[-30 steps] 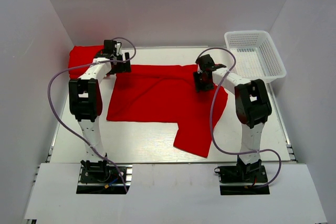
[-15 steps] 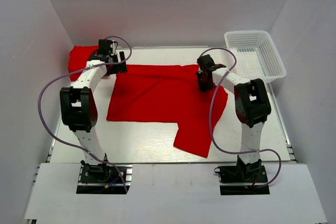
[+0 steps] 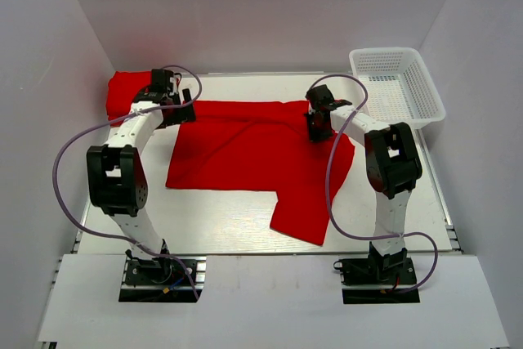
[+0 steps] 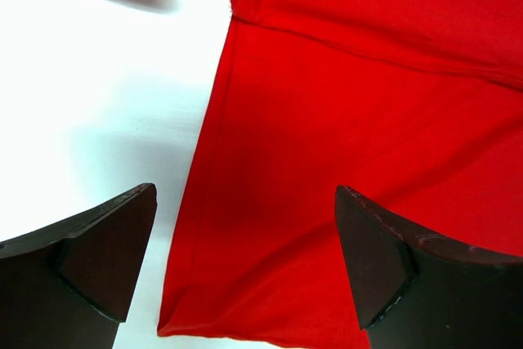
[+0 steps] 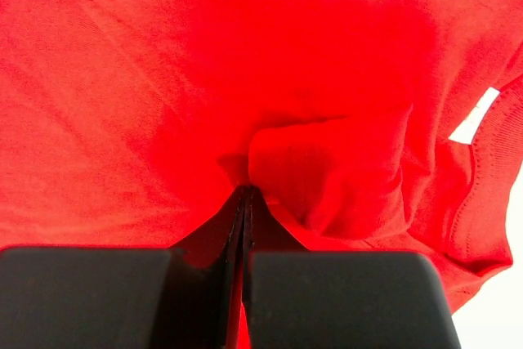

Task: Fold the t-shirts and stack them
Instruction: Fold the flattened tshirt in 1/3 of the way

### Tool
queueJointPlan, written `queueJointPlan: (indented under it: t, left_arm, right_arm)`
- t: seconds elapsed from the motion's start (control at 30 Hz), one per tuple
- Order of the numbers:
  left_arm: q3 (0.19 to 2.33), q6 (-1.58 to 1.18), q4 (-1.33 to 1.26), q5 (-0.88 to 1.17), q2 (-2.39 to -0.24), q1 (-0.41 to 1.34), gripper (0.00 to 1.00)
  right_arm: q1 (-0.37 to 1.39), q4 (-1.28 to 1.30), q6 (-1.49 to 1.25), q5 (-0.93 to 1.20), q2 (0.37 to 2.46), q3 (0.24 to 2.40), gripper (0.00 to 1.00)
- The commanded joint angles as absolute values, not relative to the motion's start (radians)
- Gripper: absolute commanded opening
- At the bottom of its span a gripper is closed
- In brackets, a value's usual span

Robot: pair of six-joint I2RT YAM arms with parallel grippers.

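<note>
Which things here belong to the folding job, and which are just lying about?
Job: flat-spread bright red cloth t-shirt, pinched by the shut right gripper; second red cloth t-shirt at the far-left corner; open left gripper.
Lying about: white plastic mesh basket, far right.

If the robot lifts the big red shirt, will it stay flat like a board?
Probably not. The shirt puckers into a soft fold where the right pincer nips it, so it should droop. It lies thin and flat on the table, so it is likely light.
</note>
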State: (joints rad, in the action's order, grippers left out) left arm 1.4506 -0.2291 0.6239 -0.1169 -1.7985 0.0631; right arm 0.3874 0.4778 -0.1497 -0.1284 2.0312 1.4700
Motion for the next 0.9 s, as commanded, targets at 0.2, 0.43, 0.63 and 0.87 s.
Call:
queueJointPlan:
  t: [0.2, 0.43, 0.63, 0.87]
  left_arm:
    - [1.427, -0.265, 0.64, -0.147, -1.704, 0.069, 1.0]
    - [1.417, -0.275, 0.64, -0.147, -1.704, 0.069, 1.0]
    - [1.417, -0.284, 0.649, -0.147, -1.704, 0.069, 1.0]
    - [1.399, -0.293, 0.649, -0.127, -1.724, 0.069, 1.0]
  right_arm:
    - [0.388, 0.489, -0.146, -0.012, 1.915, 1.477, 0.0]
    - [0.388, 0.515, -0.156, 0.058, 1.891, 1.476, 0.0]
    - [0.393, 0.534, -0.155, 0.139, 1.94, 1.496, 0.0]
    - [0.397, 0.408, -0.209, 0.362, 1.986, 1.477, 0.0]
